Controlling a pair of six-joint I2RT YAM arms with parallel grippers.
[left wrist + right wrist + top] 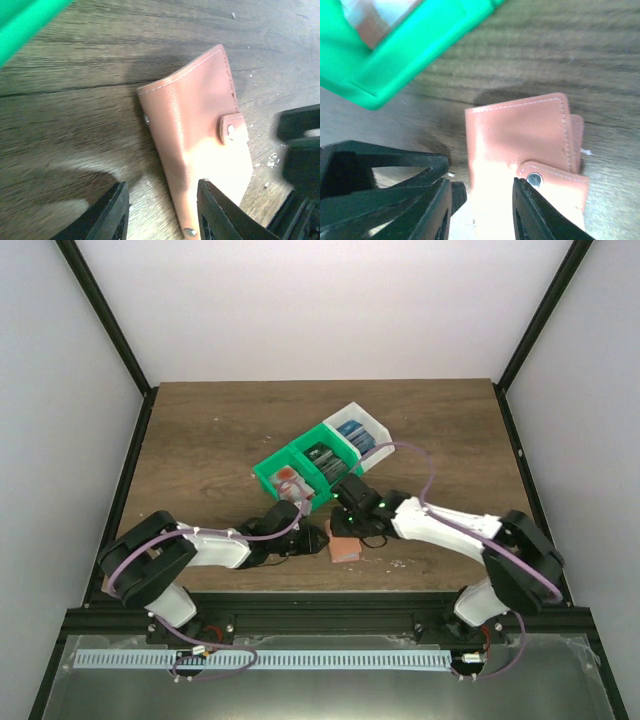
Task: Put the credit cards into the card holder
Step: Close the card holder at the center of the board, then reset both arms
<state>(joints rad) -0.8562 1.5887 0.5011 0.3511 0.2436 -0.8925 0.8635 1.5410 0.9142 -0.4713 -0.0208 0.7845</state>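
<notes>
The salmon-orange card holder [345, 548] lies shut on the wood near the front edge, snap tab [231, 129] fastened. My left gripper [312, 540] is open at its left side; in the left wrist view [162, 215] the holder's [200, 135] near corner lies between the jaws. My right gripper [352, 528] is open just behind it; in the right wrist view [482, 212] the holder's [520, 132] left part lies between the jaws. The credit cards stand in the bins: red-and-white [291, 483], dark [322, 460], blue [352, 433].
The green bin [268, 472] and the joined white bin [375, 423] sit diagonally just behind both grippers. The green bin's corner [375, 85] is close above the right gripper. The two grippers' fingers [380, 170] nearly meet by the holder.
</notes>
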